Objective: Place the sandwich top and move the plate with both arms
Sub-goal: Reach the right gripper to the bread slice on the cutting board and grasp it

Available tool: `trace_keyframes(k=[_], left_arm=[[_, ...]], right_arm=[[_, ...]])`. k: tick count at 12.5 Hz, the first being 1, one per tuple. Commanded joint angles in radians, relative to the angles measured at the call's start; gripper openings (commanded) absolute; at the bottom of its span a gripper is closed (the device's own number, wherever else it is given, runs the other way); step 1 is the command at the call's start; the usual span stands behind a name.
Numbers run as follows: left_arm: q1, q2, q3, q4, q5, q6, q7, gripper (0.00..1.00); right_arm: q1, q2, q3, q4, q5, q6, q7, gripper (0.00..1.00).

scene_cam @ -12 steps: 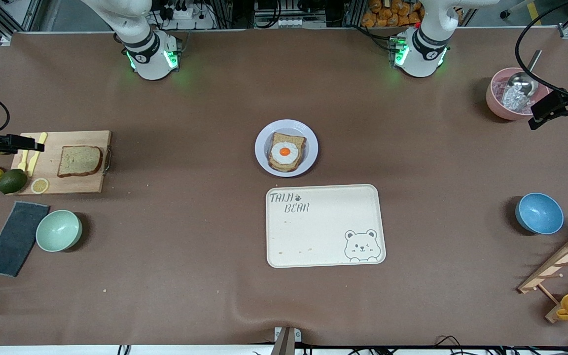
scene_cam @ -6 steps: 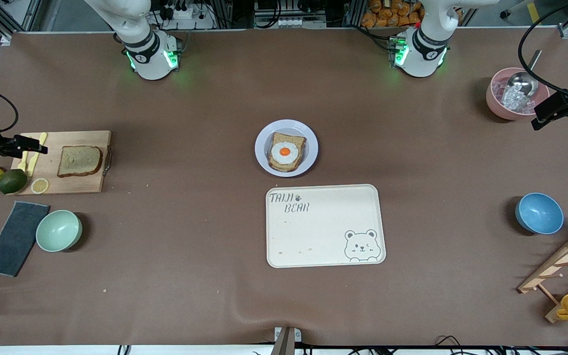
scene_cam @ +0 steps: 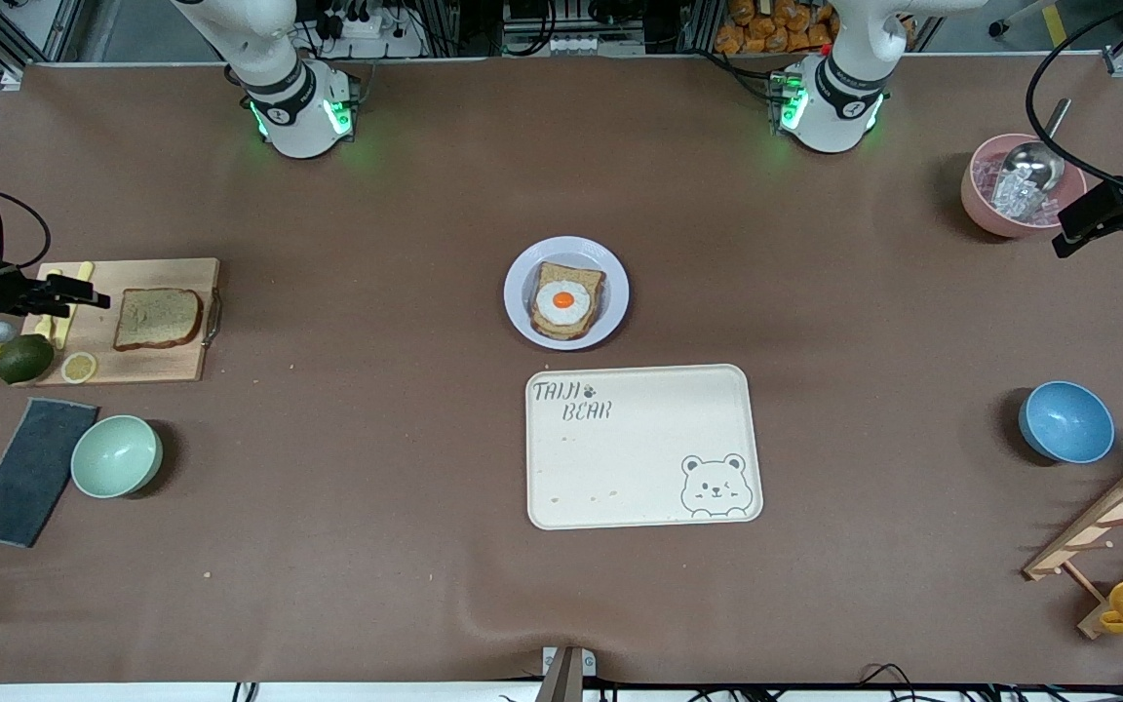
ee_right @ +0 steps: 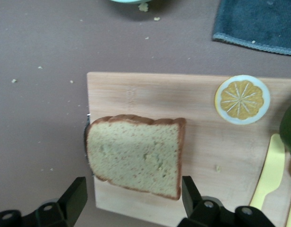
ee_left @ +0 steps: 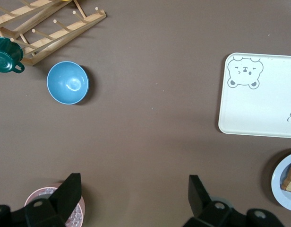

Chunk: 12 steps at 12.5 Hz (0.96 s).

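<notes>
The sandwich top (scene_cam: 158,318) lies flat on a wooden cutting board (scene_cam: 176,363) at the right arm's end of the table. It also shows in the right wrist view (ee_right: 136,153). My right gripper (scene_cam: 74,291) is open and empty in the air over the board's end, beside the slice; in the right wrist view (ee_right: 132,196) its fingers stand about as wide as the slice. The plate (scene_cam: 522,263) sits mid-table and bears a bread slice with a fried egg (scene_cam: 562,299). My left gripper (scene_cam: 1073,229) is open and empty, up beside the pink bowl (scene_cam: 986,210); it also shows in the left wrist view (ee_left: 133,191).
On the board lie a lemon slice (scene_cam: 79,367) and yellow utensils (scene_cam: 62,310); a green fruit (scene_cam: 24,358) sits beside it. A bear-printed tray (scene_cam: 643,487) lies nearer the camera than the plate. A green bowl (scene_cam: 116,456), dark cloth (scene_cam: 30,471), blue bowl (scene_cam: 1065,421) and wooden rack (scene_cam: 1107,531) stand around.
My right gripper has moved over the cutting board toward the bread slice. My left gripper has barely shifted near the pink bowl.
</notes>
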Motion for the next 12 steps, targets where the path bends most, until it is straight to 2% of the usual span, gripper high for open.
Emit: trace_keyframes(k=[1,2,7,12], left_arm=[[0.008,-0.019,-0.006,-0.020,-0.003,0.009,0.014,1.00],[0.008,-0.019,-0.007,-0.021,-0.003,0.009,0.014,1.00],[0.009,-0.024,-0.007,-0.015,-0.003,0.026,0.015,1.00],[0.011,-0.022,-0.004,-0.017,-0.005,0.030,0.015,1.00]], right_arm=[[-0.043,0.058,0.015,0.001,0.062,0.048,-0.098,0.83],[-0.052,0.075,0.015,0.001,0.067,0.062,-0.105,0.79],[-0.080,0.149,0.015,-0.002,0.119,0.109,-0.161,0.77],[-0.104,0.164,0.015,-0.020,0.139,0.112,-0.164,0.54]])
